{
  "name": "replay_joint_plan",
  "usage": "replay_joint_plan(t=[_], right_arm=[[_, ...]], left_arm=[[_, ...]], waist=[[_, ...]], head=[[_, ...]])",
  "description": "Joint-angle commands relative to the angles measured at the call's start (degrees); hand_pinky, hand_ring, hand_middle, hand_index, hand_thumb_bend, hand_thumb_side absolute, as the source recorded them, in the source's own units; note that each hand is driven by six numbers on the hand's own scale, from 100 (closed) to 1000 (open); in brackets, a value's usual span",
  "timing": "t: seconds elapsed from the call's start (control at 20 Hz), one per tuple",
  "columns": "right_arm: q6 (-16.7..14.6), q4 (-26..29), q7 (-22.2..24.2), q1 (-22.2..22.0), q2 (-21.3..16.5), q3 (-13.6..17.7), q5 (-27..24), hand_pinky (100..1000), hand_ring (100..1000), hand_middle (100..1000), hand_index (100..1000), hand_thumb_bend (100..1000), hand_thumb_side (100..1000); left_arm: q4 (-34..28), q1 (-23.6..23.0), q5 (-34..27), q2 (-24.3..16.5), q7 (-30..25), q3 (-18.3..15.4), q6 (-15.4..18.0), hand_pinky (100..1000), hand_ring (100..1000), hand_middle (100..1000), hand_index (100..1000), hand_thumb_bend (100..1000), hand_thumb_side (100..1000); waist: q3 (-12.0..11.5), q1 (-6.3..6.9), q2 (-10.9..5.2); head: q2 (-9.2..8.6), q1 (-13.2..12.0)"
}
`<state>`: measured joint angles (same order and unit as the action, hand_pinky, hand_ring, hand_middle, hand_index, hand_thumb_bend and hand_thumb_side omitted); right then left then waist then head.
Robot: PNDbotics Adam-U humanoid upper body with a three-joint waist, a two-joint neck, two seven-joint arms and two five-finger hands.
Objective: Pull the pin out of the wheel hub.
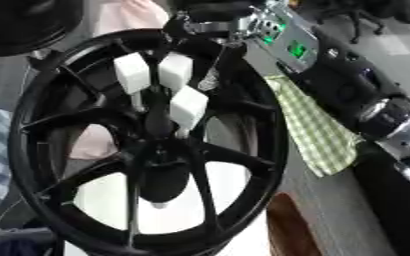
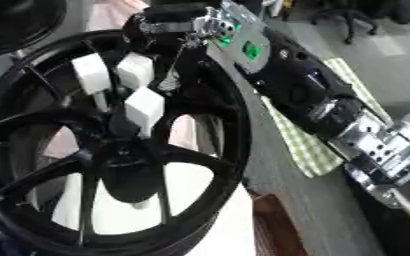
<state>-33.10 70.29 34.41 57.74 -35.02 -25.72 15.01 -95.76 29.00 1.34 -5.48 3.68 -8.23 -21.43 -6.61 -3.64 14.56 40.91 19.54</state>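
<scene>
The black wheel point(image 1: 147, 150) lies flat and fills most of the view, its hub point(image 1: 156, 150) at the centre where the spokes meet. The right hand point(image 1: 160, 82) reaches in from the upper right, its black and silver fingers point(image 1: 188, 106) spread open over the far part of the wheel. I judge no grasp is made yet and the pin is not yet out; the pull is left to do. The left hand is not visible. A checked cloth point(image 1: 318, 135) lies behind the wheel.
</scene>
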Motion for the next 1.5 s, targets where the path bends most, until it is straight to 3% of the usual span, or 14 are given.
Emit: replay_joint_plan(t=[0.05,0.75,1.5], right_arm=[[-17.39,0.87,17.56,1.03,-1.52,0.52,-0.67,702,635,572,703,414,100],[-14.63,2.54,17.56,0.60,-2.09,-0.23,-6.44,670,550,356,523,376,100],[-11.80,3.58,17.56,0.58,-3.99,-0.12,-9.37,659,508,275,457,349,100]], left_arm=[[-0.59,0.68,0.20,-0.46,-0.07,0.35,-0.11,693,659,494,747,138,930],[-0.48,0.43,0.63,-0.35,-0.50,0.85,-0.65,696,660,495,747,140,937],[-1.02,-0.73,0.91,-0.82,-0.64,0.90,-1.18,697,660,496,747,148,946]], waist=[[-0.01,0.14,-1.26],[-0.26,-0.25,-1.63],[-1.10,-1.98,-2.44]], head=[[-0.75,0.16],[-0.65,0.64],[-0.08,2.51]])
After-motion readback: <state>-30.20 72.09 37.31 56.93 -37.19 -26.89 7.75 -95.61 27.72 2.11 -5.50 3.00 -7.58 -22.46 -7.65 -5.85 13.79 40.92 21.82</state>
